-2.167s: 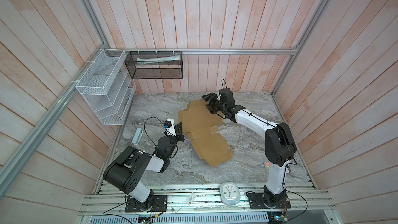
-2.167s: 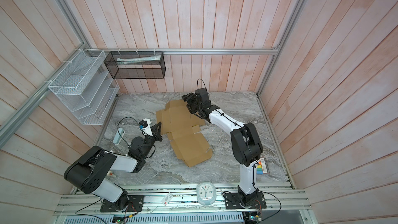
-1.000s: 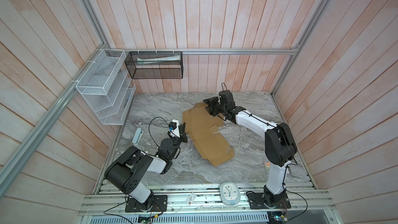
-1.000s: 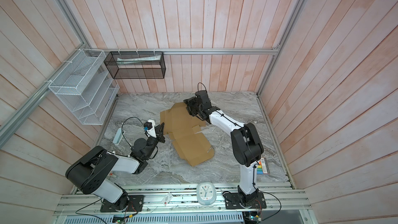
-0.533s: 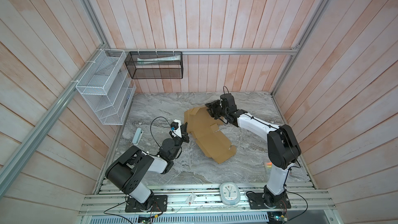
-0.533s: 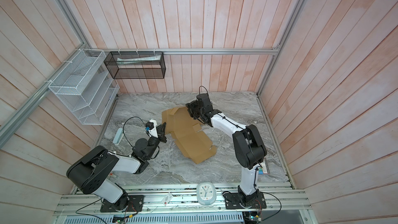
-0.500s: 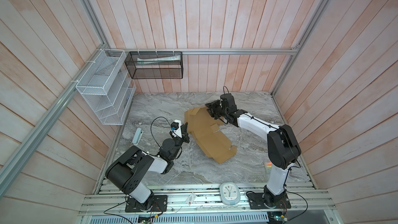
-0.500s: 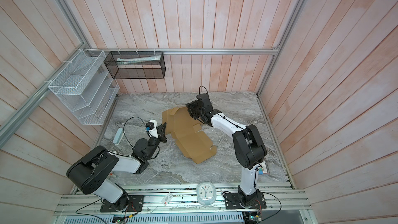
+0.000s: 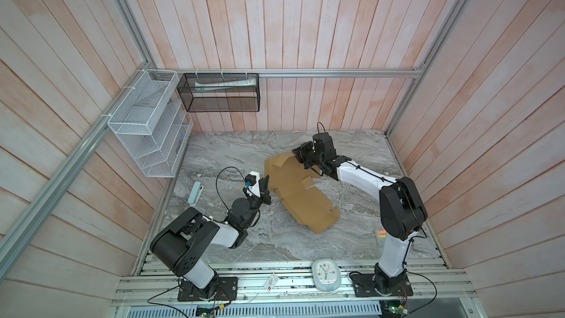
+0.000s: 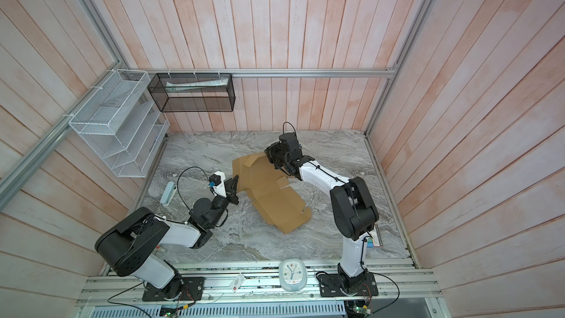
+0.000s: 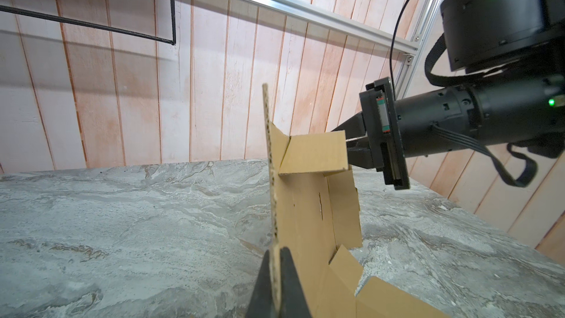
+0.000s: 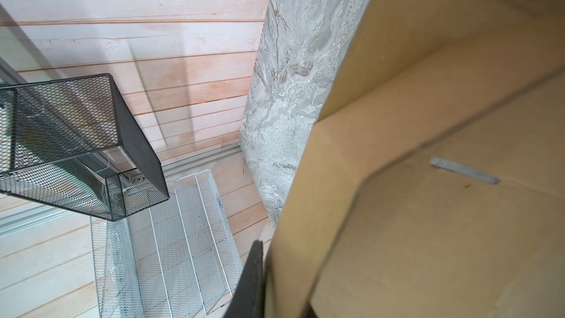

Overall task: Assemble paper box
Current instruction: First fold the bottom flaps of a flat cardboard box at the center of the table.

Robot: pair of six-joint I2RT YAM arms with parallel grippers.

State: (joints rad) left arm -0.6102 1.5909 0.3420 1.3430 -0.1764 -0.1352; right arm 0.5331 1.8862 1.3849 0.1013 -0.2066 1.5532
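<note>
1. Grey marble table (image 9: 232, 151) in a booth of pale wooden planks. Two robot arms reach in from the near rail.
2. Mid-table between the arms, in both top views, lies the box (image 9: 295, 192): a brown cardboard sheet with cut flaps, not yet box-shaped. Its near part lies flat on the marble. Its far part is lifted, and in the left wrist view one panel (image 11: 305, 209) stands steeply with a small flap folded across its top.
3. On the box's left edge, the left gripper (image 9: 266, 184) is closed. Its wrist view shows the cardboard edge pinched between both dark fingers (image 11: 292, 286).
4. At the far corner, the right gripper (image 9: 301, 156) is closed on the small flap. Its wrist view shows the flap pressed against a dark finger (image 12: 253, 279).
5. Judged step: early folding, with a first side panel raised. No wall is locked and most of the sheet is unfolded.
6. The next move probably calls for bending the flap inward along its crease while the left gripper steadies the panel. Force off the crease could buckle the card.
7. Further out, a black basket (image 9: 221, 93) and a white rack (image 9: 146, 130) hang on the walls. A clock (image 9: 325, 273) sits on the front rail, well apart from the box.
</note>
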